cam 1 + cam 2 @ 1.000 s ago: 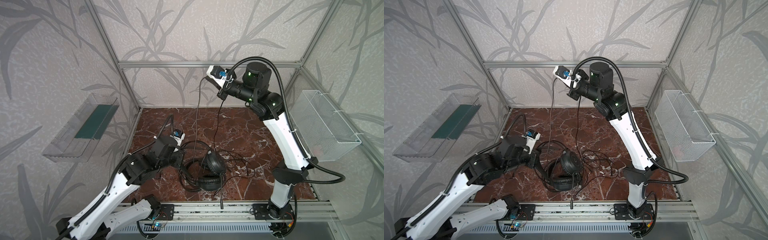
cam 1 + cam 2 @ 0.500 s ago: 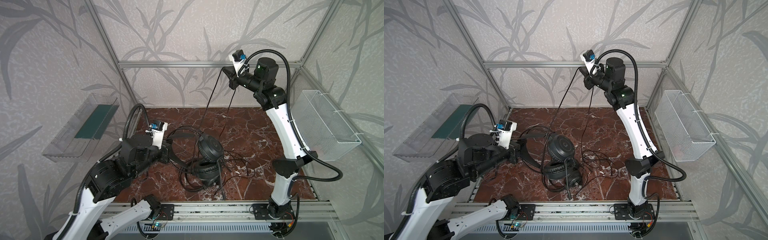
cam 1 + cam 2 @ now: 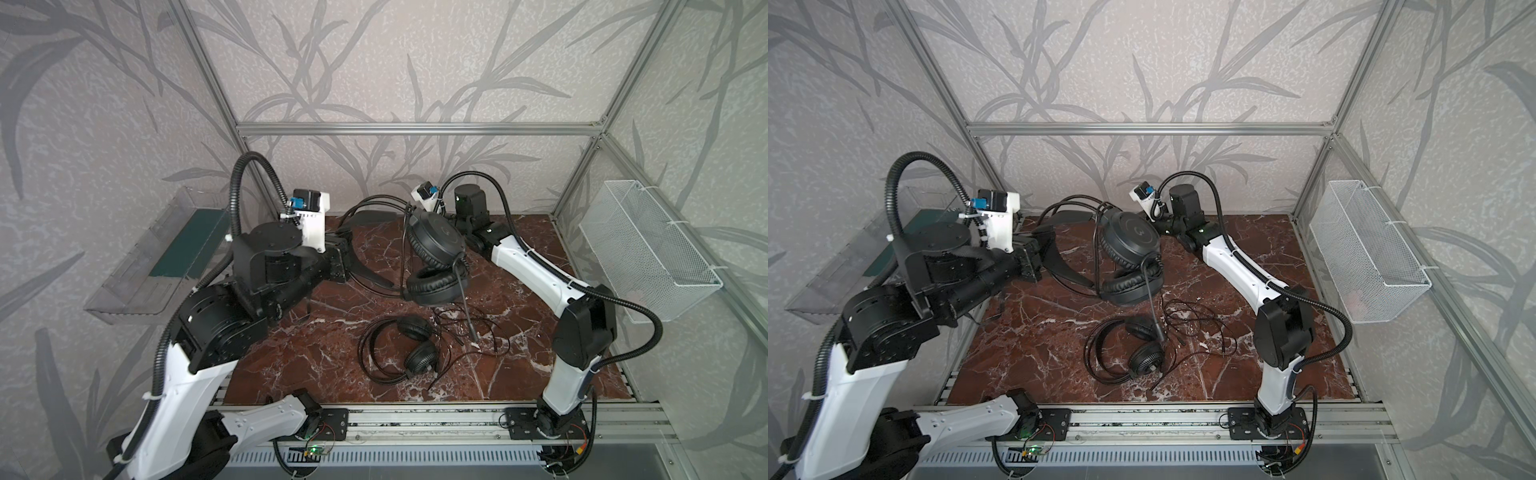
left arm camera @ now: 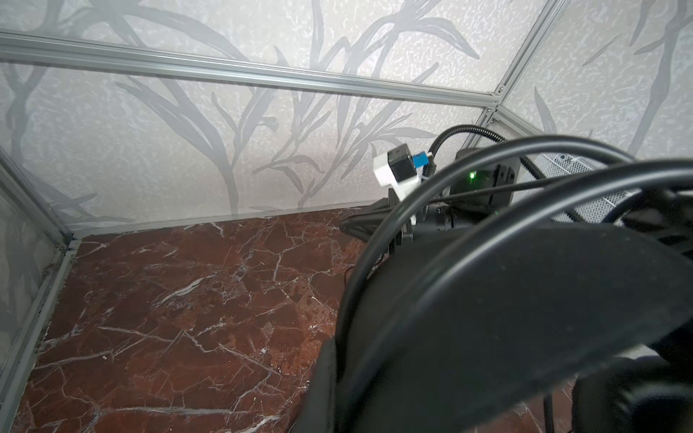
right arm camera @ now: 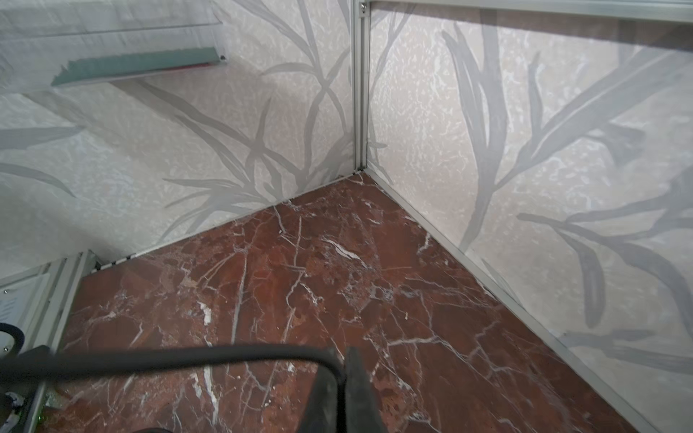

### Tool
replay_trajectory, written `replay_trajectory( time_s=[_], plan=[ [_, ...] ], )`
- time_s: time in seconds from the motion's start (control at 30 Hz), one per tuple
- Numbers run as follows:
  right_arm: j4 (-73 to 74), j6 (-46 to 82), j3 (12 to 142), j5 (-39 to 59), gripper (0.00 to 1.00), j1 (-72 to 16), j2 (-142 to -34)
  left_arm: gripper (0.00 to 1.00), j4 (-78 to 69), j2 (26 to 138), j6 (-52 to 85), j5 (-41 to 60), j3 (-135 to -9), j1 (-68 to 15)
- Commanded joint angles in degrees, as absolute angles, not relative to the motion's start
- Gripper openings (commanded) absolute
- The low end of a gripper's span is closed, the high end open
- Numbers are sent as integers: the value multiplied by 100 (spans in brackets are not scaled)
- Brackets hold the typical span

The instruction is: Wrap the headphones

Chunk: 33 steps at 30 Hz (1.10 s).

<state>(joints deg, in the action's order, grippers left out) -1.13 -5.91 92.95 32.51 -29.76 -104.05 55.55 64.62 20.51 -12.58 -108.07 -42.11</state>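
Since a sec ago the left arm [image 3: 266, 270] has swung up, lifting the raised headset [image 3: 432, 266] off the table [image 3: 291, 357]. The right arm [image 3: 528, 257] has dropped from high up to just behind its upper earcup [image 3: 436, 239]. The 2nd headset [image 3: 422, 358] has stayed put.

Left gripper [image 3: 340, 254] is clamped on the headband [image 3: 362, 217] of the raised headset, which hangs in mid-air over the table's rear half, mic boom [image 3: 464, 299] dangling. Below, front-centre, the 2nd headset lies flat w/ loose cable [image 3: 478, 332] strewn just beside it. Right gripper [image 5: 340, 360] is pinched tight on a thin cable [image 5: 187, 360], prob the raised headset's own, though the wrist view doesn't show where it leads.

Risks:
- Hold is on the headband only, so the earcups can swing & twist, slackening any wrap.
- Strands on the table look intermingled; a pull by the right arm could drag the 2nd headset or knot both leads.
- Boom could hook a loop.
- Grippers sit near each other, so a tight winding path risks a knock btwn them.
- Thin cable may slip thru the shut jaws.
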Motion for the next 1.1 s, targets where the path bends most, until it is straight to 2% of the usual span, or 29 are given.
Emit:
replay_trajectory(
  time_s=[0.0, 0.23, 0.47, 0.5, 0.57, 0.7, 0.77, 0.93, 1.07],
  plan=[
    [1154, -65, 8692, 3253, 9, -2865, -10286, 0, 4448, 6729, 2572, -983, -11896, -4269],
    [2548, 595, 7572, 3310, 29, -2865, -10292, 0, 4901, 7501, 2596, -1123, -13240, -4267],
    [3410, 968, 7050, 3077, 36, -2866, -10371, 0, 5170, 7806, 2636, -1179, -13645, -4265],
    [3769, 1091, 6873, 3059, 40, -2867, -10352, 0, 5196, 7837, 2618, -1204, -13693, -4267],
    [4429, 1313, 6530, 2972, 54, -2870, -10294, 0, 5262, 7906, 2598, -1230, -13802, -4263],
    [4568, 1277, 6334, 2852, 55, -2963, -10337, 0, 5405, 8063, 2599, -1239, -14042, -4264],
    [4647, 1268, 6272, 2807, 52, -2989, -10461, 0, 5401, 8098, 2612, -1247, -14065, -4263],
    [4939, 1418, 6033, 2849, 12, -3052, -10638, 0, 5395, 8206, 2538, -1407, -14189, -4263],
    [4913, 1222, 5562, 2643, 1, -3257, -10383, 0, 5420, 8378, 2302, -1900, -14246, -4252]
  ],
)
